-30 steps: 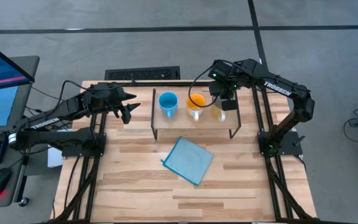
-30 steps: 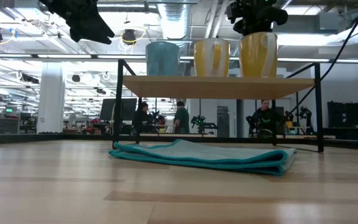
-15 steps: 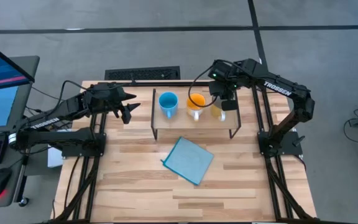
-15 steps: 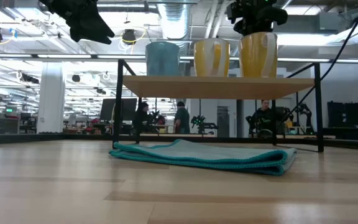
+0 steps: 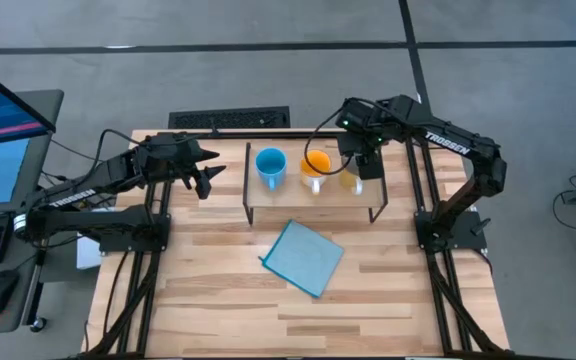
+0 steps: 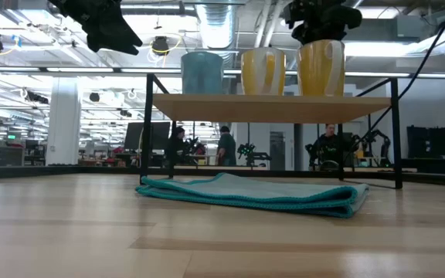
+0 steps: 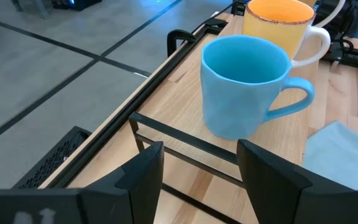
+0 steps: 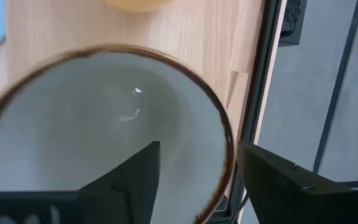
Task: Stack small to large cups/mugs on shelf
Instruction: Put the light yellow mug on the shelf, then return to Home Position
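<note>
Right pincer (image 5: 360, 168) hangs spread wide straight over the cream mug (image 8: 98, 130) — one finger inside; left pincer (image 5: 206, 172) waits open.

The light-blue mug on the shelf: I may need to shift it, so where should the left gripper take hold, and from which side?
Probably best from above, pinching the rim wall of the light-blue mug. It stands upright with its mouth open at the shelf end nearest the left gripper, which is open and apart from it. Grip the wall opposite the handle, away from the orange mug standing close beside it.
</note>
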Robot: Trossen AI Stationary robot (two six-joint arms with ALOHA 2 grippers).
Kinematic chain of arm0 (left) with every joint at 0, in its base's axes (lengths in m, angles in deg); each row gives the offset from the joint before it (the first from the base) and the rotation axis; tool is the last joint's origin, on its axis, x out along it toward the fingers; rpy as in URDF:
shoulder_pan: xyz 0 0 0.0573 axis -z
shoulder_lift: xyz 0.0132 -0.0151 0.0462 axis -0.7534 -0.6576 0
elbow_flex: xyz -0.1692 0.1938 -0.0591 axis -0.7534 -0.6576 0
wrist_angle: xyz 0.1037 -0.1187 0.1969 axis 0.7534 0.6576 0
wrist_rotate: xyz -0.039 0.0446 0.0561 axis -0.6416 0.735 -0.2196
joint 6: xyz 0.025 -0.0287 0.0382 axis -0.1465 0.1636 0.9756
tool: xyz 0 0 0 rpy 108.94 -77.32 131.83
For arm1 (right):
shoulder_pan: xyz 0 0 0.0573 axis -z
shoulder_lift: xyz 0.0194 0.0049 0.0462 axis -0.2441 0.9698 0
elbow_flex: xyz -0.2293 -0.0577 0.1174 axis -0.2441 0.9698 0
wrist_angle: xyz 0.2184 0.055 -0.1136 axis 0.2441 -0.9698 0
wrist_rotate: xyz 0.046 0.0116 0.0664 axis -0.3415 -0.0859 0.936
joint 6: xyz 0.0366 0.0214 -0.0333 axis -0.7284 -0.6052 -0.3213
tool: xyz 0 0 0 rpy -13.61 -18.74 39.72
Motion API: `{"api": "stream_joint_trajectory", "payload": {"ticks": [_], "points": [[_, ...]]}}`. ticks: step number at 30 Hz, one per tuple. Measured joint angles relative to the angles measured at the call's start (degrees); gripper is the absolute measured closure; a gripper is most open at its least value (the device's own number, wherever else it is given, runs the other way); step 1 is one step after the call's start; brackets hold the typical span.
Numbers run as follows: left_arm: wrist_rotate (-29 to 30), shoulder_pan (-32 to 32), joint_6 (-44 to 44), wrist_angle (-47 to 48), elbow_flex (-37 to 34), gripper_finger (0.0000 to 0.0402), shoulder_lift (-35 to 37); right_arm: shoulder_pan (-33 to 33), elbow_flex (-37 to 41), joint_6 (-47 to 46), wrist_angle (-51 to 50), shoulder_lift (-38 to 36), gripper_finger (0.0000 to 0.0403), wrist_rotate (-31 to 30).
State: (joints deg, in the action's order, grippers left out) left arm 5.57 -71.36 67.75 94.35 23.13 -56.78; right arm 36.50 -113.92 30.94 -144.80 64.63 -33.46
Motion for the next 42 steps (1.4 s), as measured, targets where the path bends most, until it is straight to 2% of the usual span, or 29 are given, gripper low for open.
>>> {"api": "stream_joint_trajectory", "payload": {"ticks": [9,14,21,29,32,37,42], "points": [[0.0,0.0,0.02,0.0,0.0,0.0207,0.0,-1.71,-0.22,-0.44,-0.12,0.01,0.0163,-0.15],[0.0,0.0,0.02,0.0,0.0,0.0207,0.0,-1.73,-3.51,-1.45,-0.37,0.02,0.0163,-0.29],[-0.02,0.0,-0.02,0.0,0.0,0.0207,-0.02,-1.73,-11.87,-1.58,-5.59,0.02,0.0163,-2.13],[0.06,-0.01,1.51,-0.39,0.1,0.0207,0.06,-1.73,-24.55,-12.59,-5.65,-0.02,0.0163,-4.26],[3.08,-0.02,2.86,-1.88,0.94,0.0207,1.51,-1.73,-28.85,-14.34,-5.03,-0.28,0.0163,-4.2],[4.75,-0.08,6.28,-7.69,1.18,0.0207,6.12,-0.83,-30.31,-16.27,2.23,-5.38,0.0163,-4.04],[8.66,-0.07,7.85,-9.33,1.18,0.0207,11.26,2.84,-30.05,-16.49,6.9,-12.44,0.0163,-4.09]]}}
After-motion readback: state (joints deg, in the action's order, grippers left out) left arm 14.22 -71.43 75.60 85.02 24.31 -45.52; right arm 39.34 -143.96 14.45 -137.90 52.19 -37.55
